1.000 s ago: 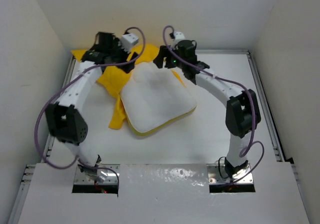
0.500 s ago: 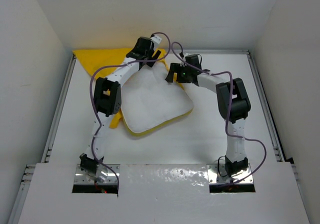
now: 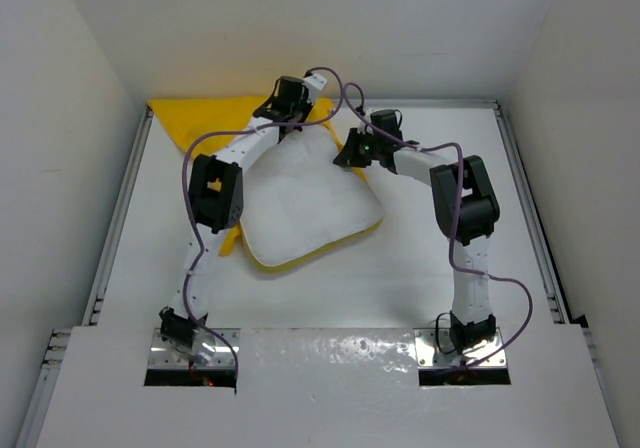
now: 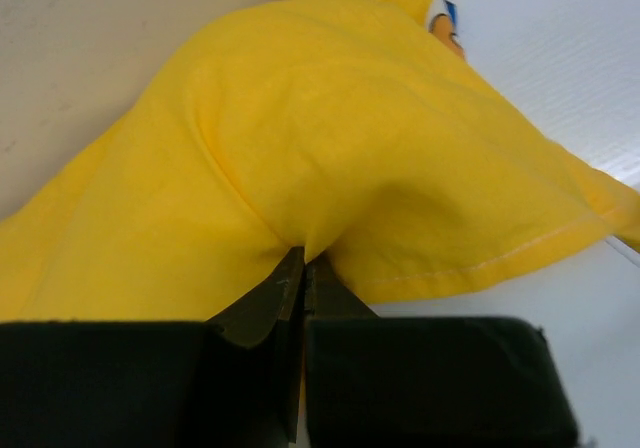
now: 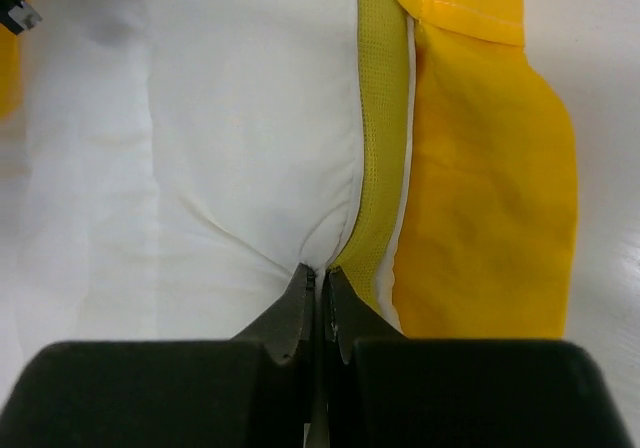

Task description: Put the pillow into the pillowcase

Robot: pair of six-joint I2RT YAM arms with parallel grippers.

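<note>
Both claws clamped: L claw (image 4: 303, 260) nips pillowcase (image 4: 330, 138) fabric just ahead; R claw (image 5: 320, 273) nips pillow (image 5: 220, 118) edge, pillowcase to its right.

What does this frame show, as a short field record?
pillow: plump, white, rectangular; flat on white table, top uncovered
pillowcase: bright yellow thin fabric, bunched at far-left corner, a flap beside pillow's left edge
left gripper: shut, pinching pillowcase fold
right gripper: shut on pillow's edge by its yellow seam
progress: pillow not yet inside
</note>
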